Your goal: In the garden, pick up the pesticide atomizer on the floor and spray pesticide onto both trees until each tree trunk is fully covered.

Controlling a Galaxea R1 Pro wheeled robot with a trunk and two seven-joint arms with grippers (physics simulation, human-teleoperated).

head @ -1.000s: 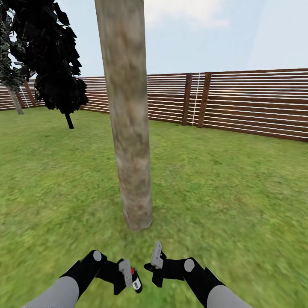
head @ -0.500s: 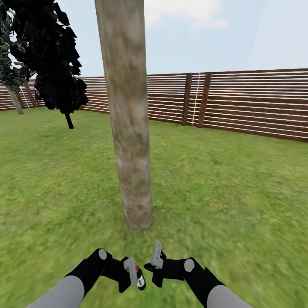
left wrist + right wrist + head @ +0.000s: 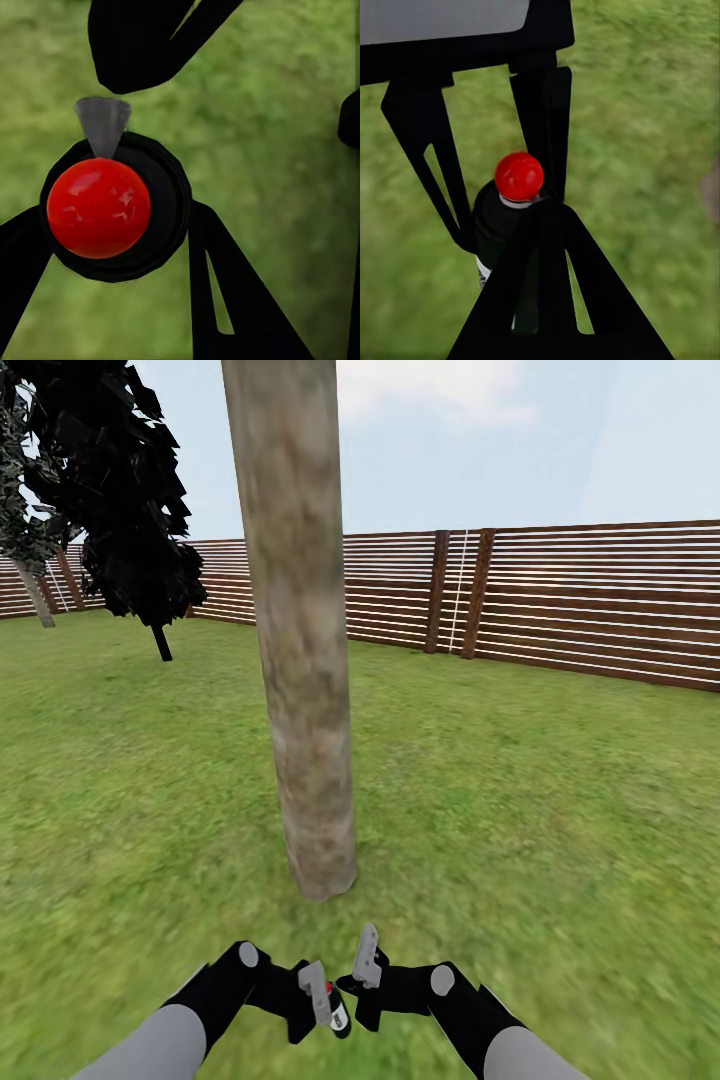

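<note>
Left gripper (image 3: 322, 1000) pinches the pesticide atomizer (image 3: 337, 1012) at bottom centre of the head view; its fingers (image 3: 217, 292) press the dark bottle from both sides, red top (image 3: 98, 208) facing the wrist cam; right gripper (image 3: 366, 972) sits just beside it, bottom centre-right, holding nothing, can't tell if spread or pressed together; right wrist cam looks across at the bottle's red cap (image 3: 518, 177) w/ left fingers around it; above both, centre frame, the thick tree trunk (image 3: 300, 660) rises from grass (image 3: 550, 810); black-leaved tree (image 3: 120, 500) upper left; slat fence (image 3: 560, 600) across mid-right.
</note>
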